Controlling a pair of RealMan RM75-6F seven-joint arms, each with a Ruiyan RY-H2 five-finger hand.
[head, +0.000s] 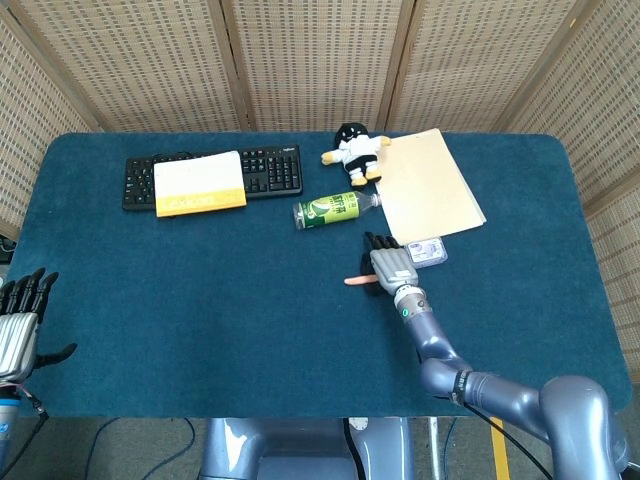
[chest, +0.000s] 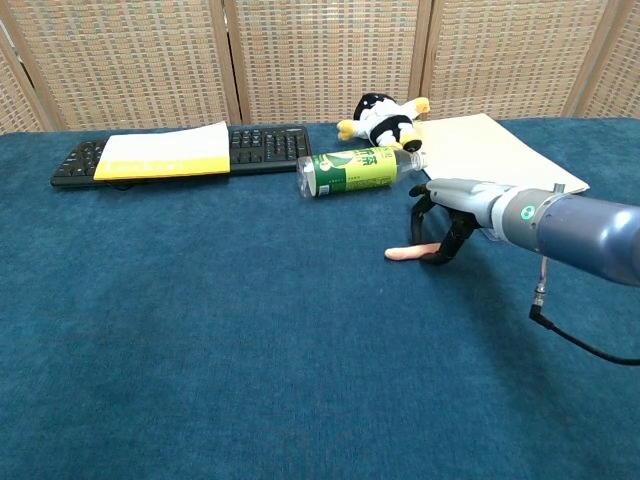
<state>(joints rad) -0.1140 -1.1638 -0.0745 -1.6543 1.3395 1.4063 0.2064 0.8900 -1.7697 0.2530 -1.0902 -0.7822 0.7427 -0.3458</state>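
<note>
A small pink stick (head: 356, 281) (chest: 404, 253) lies flat on the blue table cloth (head: 200, 300). My right hand (head: 390, 266) (chest: 452, 212) hangs over the stick's right end, palm down. Its dark fingertips (chest: 438, 254) reach down to the cloth right at that end. Whether they pinch the stick or only touch it is unclear. My left hand (head: 20, 322) stays off the table's near left edge, fingers spread upward and holding nothing; the chest view does not show it.
A green bottle (head: 335, 209) (chest: 355, 171) lies on its side just beyond the right hand. Behind it are a plush toy (head: 353, 152), a manila folder (head: 428, 185), a keyboard (head: 270, 170) under a yellow-white book (head: 199, 183), and a small clear packet (head: 427, 251).
</note>
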